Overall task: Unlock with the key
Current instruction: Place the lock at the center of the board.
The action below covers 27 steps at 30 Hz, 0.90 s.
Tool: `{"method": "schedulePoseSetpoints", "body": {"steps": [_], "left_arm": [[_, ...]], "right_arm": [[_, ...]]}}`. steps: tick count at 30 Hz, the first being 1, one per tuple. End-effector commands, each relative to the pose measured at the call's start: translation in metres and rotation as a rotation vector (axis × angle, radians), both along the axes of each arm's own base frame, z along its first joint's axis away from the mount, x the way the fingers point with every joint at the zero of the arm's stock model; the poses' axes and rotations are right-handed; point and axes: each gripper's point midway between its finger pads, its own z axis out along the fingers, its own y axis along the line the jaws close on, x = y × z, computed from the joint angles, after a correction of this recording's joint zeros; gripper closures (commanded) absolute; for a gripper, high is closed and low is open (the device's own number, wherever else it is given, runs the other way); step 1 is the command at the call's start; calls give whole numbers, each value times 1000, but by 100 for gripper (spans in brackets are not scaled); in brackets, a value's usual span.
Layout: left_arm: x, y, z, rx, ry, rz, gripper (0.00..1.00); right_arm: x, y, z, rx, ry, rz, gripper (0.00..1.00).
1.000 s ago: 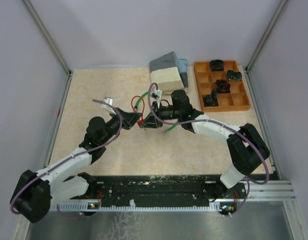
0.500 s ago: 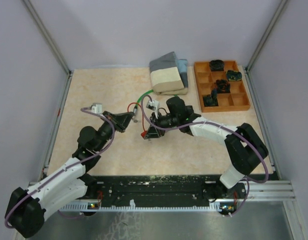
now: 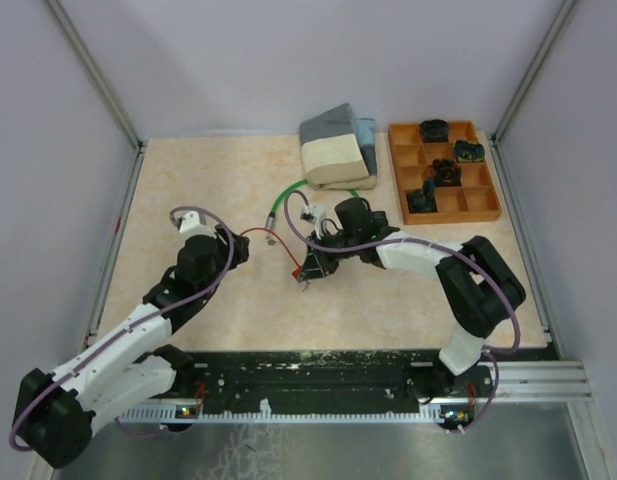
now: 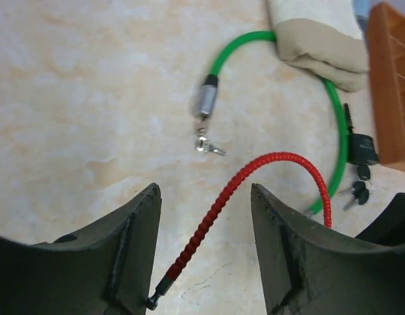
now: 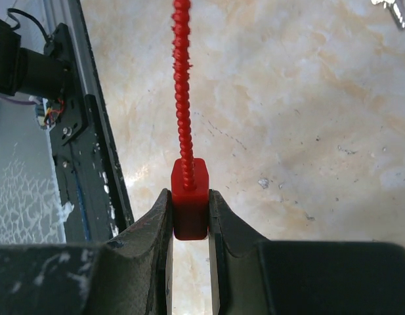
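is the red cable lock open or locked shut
Open: the red ribbed cable lock has its black pin end loose between the open left jaws above the beige marbled table, out of the red block body that the right jaws clamp.

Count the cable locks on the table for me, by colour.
red cable lock: 1
green cable lock: 1
total: 2

Two locks are showing: one red cable lock (image 5: 189,200) and one green cable lock (image 4: 251,39). Three keys are lying nearby, one silver key (image 4: 205,146) and two black-headed keys (image 4: 363,172). One orange tray (image 3: 483,205) is holding four dark parts (image 3: 434,130), and one cushion (image 3: 333,150) is sitting beside it.
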Motion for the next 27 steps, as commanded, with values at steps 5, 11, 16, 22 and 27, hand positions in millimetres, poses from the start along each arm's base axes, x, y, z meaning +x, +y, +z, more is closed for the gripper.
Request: {"method": "schedulePoseSetpoints", "body": {"steps": [5, 11, 16, 22, 27], "left_arm": [[-22, 68, -22, 60, 101, 319, 14], [-36, 85, -21, 42, 138, 406, 1], [-41, 78, 2, -7, 101, 343, 1], [-44, 77, 47, -18, 30, 293, 0], [-43, 70, 70, -19, -8, 232, 1]], "right_arm": [[19, 8, -29, -14, 87, -56, 100], [30, -1, -65, -113, 158, -108, 100], [35, -12, -71, -181, 145, -162, 80], [53, -35, -44, -211, 14, -285, 37], [73, -67, 2, -239, -169, -454, 17]]}}
